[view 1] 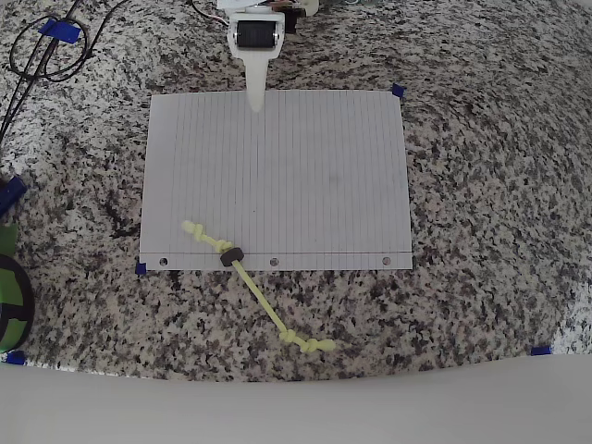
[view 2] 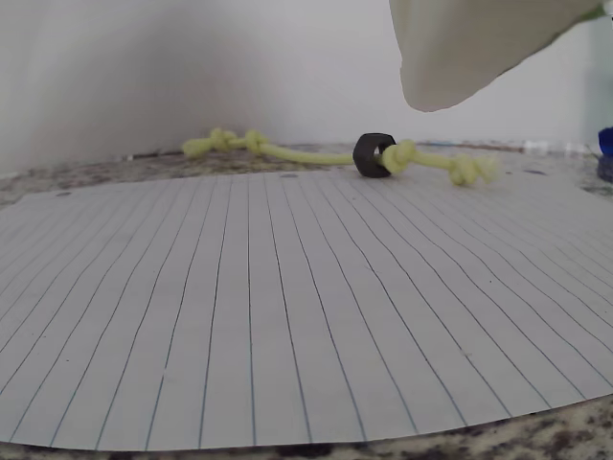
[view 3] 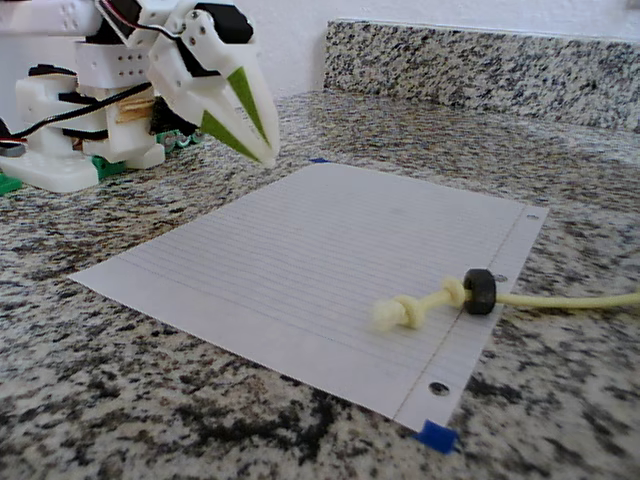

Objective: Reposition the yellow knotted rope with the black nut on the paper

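Rope (view 1: 254, 288) half on paper (view 1: 305, 166), nut (view 1: 230, 256) at punched edge; claw (view 3: 268, 155) pressed together.

A: Lighting?
B: Bright, even, diffuse; overhead view soft, shadows faint, no glare on the paper (view 1: 277, 176).

A: Focus?
B: Wrist view: end effector (view 2: 460, 48) finger a pale blur at top; ruled lines bow, barrel distortion. Fixed view: near counter (view 3: 150, 400) soft; end effector casts only a faint shadow.
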Motion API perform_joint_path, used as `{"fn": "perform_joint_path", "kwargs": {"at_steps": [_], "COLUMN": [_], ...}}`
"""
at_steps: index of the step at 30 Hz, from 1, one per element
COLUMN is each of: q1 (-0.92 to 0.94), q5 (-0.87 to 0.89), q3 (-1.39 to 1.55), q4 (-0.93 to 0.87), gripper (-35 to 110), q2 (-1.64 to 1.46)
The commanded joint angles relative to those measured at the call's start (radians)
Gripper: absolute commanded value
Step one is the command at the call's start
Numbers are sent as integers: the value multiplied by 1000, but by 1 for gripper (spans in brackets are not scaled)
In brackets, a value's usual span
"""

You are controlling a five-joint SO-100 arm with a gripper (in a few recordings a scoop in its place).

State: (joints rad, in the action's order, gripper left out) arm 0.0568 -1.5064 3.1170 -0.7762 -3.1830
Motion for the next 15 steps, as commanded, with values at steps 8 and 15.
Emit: {"fn": "perform_joint_path", "kwargs": {"at_steps": [8,15], "q1": [-12,5], "q5": [-8,-8], "q3": [-284,-426], "q4": [126,235], "gripper": [3,4], "q2": [423,735]}}
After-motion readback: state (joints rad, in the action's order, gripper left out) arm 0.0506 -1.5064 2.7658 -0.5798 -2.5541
